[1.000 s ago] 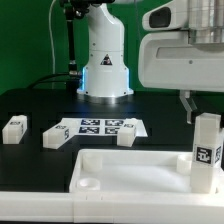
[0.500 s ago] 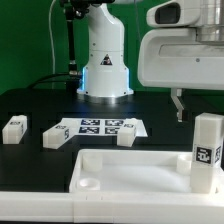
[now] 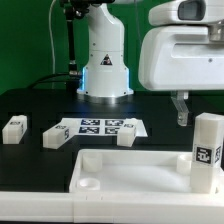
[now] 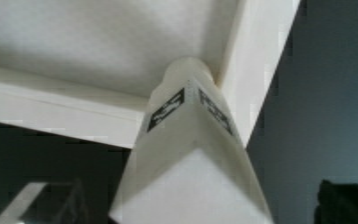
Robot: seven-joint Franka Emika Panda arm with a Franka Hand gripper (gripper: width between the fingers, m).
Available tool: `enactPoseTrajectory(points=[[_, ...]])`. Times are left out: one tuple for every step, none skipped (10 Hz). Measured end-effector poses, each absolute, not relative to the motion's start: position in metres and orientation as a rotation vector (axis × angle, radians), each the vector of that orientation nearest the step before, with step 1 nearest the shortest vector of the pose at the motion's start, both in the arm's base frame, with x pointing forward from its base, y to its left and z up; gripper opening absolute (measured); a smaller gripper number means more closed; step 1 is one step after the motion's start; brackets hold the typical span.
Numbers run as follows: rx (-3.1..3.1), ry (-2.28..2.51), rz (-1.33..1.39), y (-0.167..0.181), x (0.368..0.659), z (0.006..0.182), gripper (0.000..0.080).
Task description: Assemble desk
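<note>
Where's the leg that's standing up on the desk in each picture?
Exterior view: the upright leg stands at the exterior view's right, at the tabletop's corner.
Wrist view: it fills the centre, seen from above.
Shared landmark: the tabletop's raised rim meeting at that corner.

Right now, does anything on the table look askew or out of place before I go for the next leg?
Nothing stands out. The standing leg sits upright in the tabletop corner at the exterior view's right. The three loose legs lie flat near the marker board.
</note>
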State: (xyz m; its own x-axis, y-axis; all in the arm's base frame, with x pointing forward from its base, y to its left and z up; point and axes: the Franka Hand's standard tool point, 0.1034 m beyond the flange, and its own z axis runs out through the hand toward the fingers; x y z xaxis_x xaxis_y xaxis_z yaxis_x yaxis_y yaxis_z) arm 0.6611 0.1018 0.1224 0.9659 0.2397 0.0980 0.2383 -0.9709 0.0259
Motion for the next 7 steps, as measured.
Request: enactPoseTrajectory(points=[[3.078,0.508,0.156,0.1026,0.6609,0.1222,0.0649],[3.048,0.647,0.155,0.1024,0.6610,0.1223,0.0649],[3.003,0.807,0.151,0.1013,0.6611,0.1223,0.0649],[2.978,0.886,0.150,0.1002,0.6612,0.1223,0.0649],[2.979,0.886,0.150,0.1003,0.6612,0.1222,0.0649],[2.979,0.885,0.149,0.1002,0.6612,0.1222,0.0523],[2.981,0.880,0.150,0.1003,0.6611,0.1222,0.0383]])
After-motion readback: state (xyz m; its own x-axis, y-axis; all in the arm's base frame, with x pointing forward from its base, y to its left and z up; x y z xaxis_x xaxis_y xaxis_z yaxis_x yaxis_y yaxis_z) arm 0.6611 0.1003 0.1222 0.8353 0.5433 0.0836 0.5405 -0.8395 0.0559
